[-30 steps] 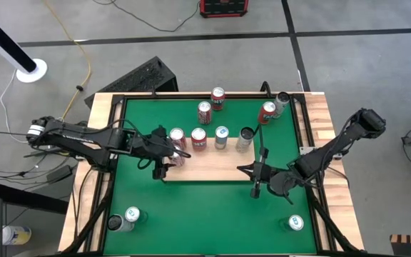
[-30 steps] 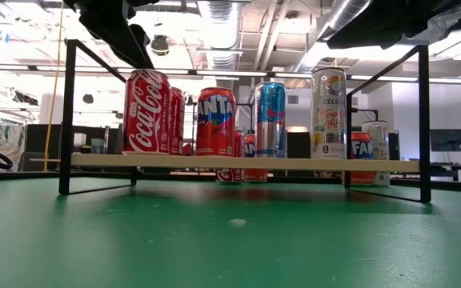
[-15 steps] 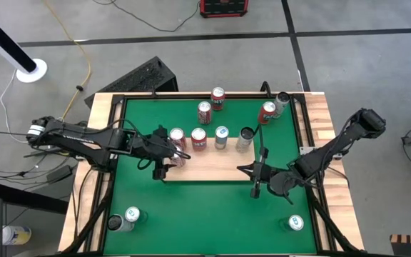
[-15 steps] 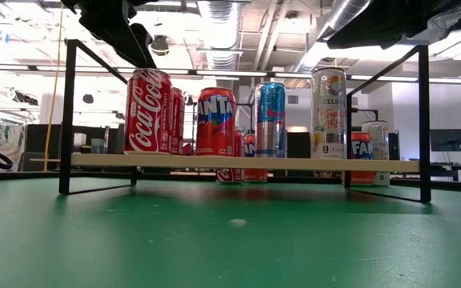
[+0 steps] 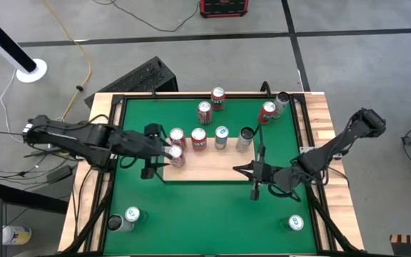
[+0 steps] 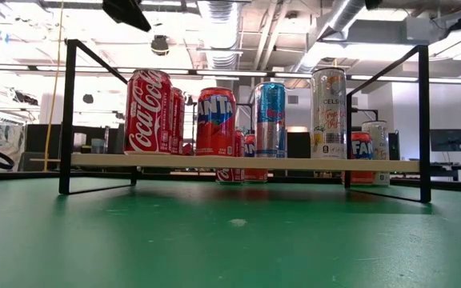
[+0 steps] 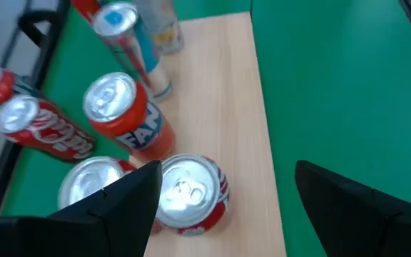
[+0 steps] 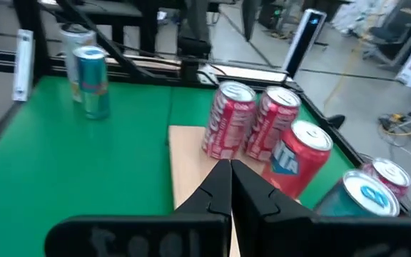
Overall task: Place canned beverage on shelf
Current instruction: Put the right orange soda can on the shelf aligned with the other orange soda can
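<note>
Left claw [image 5: 150,151] hangs at the shelf's left end, fingers apart, gripping nothing, just above the Coca-Cola can [image 5: 177,156]. That can stands upright on the shelf [image 5: 212,164], a flat light-wood board with thin black wire rails on the green counter [image 5: 205,214]. Right claw [image 5: 255,171] sits at the shelf's right end, fingers together. Grey concrete floor surrounds the counter.

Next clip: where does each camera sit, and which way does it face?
High: overhead, straight down on the green-topped table, flat light-wood shelf board, both arms, left tool, right tool.
Low: table height, level across at the shelf and tall red Coca-Cola can; only a dark arm part at top.
Left wrist: on the left arm, down onto shelf cans between open fingers.
Right wrist: on the right arm, along the shelf past shut fingers.
Shared: every view shows the shelf.
</note>
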`<action>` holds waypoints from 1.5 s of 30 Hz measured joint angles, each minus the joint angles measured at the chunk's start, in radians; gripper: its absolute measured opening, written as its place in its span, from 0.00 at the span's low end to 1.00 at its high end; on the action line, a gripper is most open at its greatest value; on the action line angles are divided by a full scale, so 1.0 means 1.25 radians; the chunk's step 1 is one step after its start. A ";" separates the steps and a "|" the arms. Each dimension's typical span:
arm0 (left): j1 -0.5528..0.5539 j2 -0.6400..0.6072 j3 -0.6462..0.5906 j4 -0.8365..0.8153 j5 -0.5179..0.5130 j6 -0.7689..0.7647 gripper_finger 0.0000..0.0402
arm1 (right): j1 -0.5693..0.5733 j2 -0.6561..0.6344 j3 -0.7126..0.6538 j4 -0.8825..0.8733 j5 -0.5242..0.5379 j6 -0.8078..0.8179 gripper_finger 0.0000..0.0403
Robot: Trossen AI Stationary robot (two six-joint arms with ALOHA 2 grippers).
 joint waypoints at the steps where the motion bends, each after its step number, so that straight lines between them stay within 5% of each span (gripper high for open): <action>1: -0.011 -0.016 -0.007 0.006 -0.013 -0.006 0.76 | 0.001 0.000 0.021 -0.026 -0.008 0.007 0.06; 9: -0.068 -0.166 -0.173 0.153 -0.083 0.005 0.76 | -0.076 0.000 0.179 -0.205 -0.050 0.059 0.06; 19: -0.069 -0.317 -0.397 0.393 -0.028 -0.005 0.76 | -0.446 0.000 0.317 -0.339 -0.299 0.080 0.06; 24: -0.069 -0.351 -0.418 0.387 -0.021 -0.012 0.76 | -0.644 0.001 0.351 -0.454 -0.390 0.104 0.06; 33: -0.069 -0.361 -0.418 0.381 0.000 0.019 0.76 | -0.937 0.008 0.402 -0.796 -0.399 0.291 0.06; 45: -0.069 -0.359 -0.418 0.392 -0.001 0.012 0.76 | -1.019 0.136 0.402 -0.860 -0.507 0.238 0.08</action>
